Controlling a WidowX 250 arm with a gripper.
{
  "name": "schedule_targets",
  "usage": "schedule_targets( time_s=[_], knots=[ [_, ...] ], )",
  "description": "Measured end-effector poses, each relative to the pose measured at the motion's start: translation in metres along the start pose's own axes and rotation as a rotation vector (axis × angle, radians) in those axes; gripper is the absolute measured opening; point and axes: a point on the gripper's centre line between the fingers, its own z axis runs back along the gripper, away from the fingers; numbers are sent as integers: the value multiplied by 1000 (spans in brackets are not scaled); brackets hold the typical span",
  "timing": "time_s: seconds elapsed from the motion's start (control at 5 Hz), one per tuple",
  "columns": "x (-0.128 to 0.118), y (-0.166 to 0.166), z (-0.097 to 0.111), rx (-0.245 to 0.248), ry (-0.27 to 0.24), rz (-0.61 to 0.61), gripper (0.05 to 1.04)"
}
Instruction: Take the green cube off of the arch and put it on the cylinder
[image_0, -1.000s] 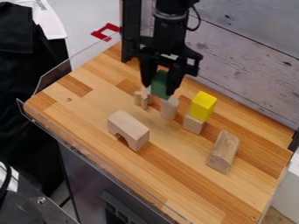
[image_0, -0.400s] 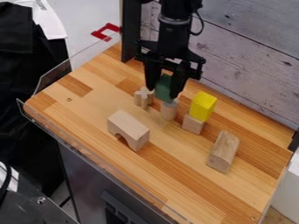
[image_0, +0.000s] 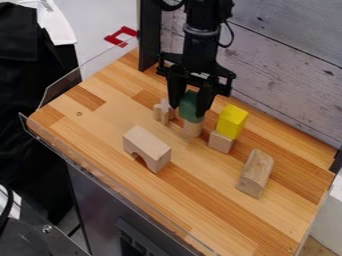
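One green cube is held between the gripper's fingers, which are closed on two of its sides. It is held upright, its long axis vertical, directly above one upright cylinder, toward the tabletop's wall-side edge; whether the two are touching cannot be told. One wooden arch is set nearer the opposite, railed edge, its long axis roughly parallel to it and its opening turned toward it. One yellow cube is stacked on one plain block, and one half-round block is laid toward the right-hand corner.
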Motion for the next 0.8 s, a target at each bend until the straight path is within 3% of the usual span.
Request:
schedule_targets(
  time_s=[0.6,0.8],
  knots=[
    [8,-3,-4,3,3,1,535],
    [11,-3,-4,3,5,2,586]
  ],
)
